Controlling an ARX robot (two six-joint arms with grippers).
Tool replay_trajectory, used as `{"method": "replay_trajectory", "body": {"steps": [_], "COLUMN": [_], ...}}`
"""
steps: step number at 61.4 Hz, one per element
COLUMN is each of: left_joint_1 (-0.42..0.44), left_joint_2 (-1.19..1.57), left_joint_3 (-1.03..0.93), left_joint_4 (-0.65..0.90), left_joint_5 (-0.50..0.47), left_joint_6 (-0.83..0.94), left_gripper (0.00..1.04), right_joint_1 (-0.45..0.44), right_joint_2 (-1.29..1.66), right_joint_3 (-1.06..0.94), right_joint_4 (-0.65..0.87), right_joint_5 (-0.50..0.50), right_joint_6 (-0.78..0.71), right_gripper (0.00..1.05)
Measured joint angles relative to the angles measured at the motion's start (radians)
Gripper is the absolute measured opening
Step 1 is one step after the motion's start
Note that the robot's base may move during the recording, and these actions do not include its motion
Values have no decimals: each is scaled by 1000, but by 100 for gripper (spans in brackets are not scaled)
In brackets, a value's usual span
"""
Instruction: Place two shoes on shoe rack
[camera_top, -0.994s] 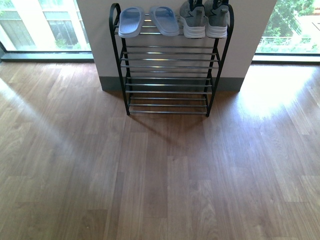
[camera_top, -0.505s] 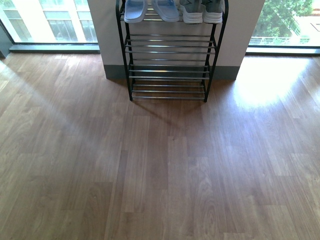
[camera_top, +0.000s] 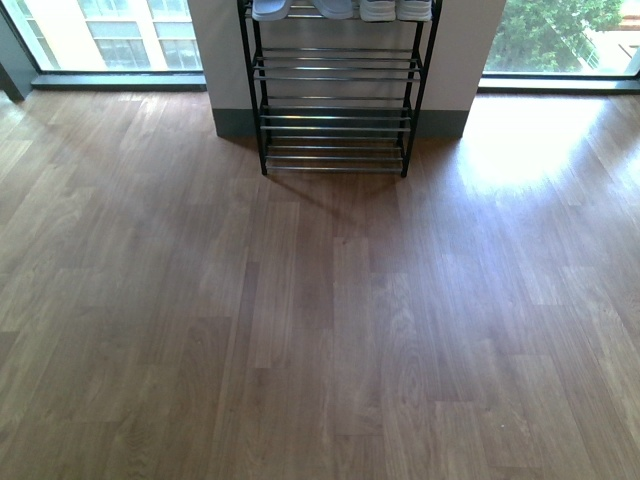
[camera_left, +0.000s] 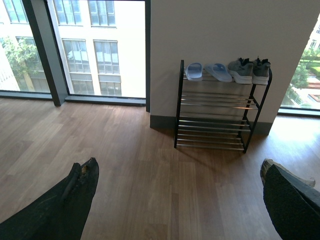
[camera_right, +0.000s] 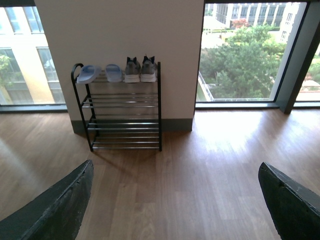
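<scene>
Two slides (camera_left: 207, 71) and two sneakers (camera_left: 250, 70) top the rack (camera_left: 215, 120).

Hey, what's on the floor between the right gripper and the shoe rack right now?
Nothing: in the right wrist view only bare wooden floor lies between the open right gripper and the shoe rack.

shoe rack (camera_left: 178, 105): black frame, silver rods | slides (camera_left: 207, 72): pale blue | sneakers (camera_left: 249, 70): grey knit, white soles, dark lining | floor (camera_top: 320, 330): brown wood-grain planks | wall (camera_right: 120, 30): off-white, grey skirting | pincer fingers (camera_right: 55, 210): black
</scene>
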Motion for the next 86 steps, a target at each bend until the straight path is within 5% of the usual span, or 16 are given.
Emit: {"method": "replay_trajectory", "body": {"steps": [86], "left_joint_1": [0], "left_joint_2": [0], "left_joint_3": [0], "left_joint_4": [0], "left_joint_5": [0], "left_joint_6": [1], "left_gripper": [95], "right_joint_1": [0], "right_joint_2": [0], "right_joint_3": [0], "right_joint_4": [0], "right_joint_5": [-1], "right_joint_6": [0], "right_gripper": [96]}}
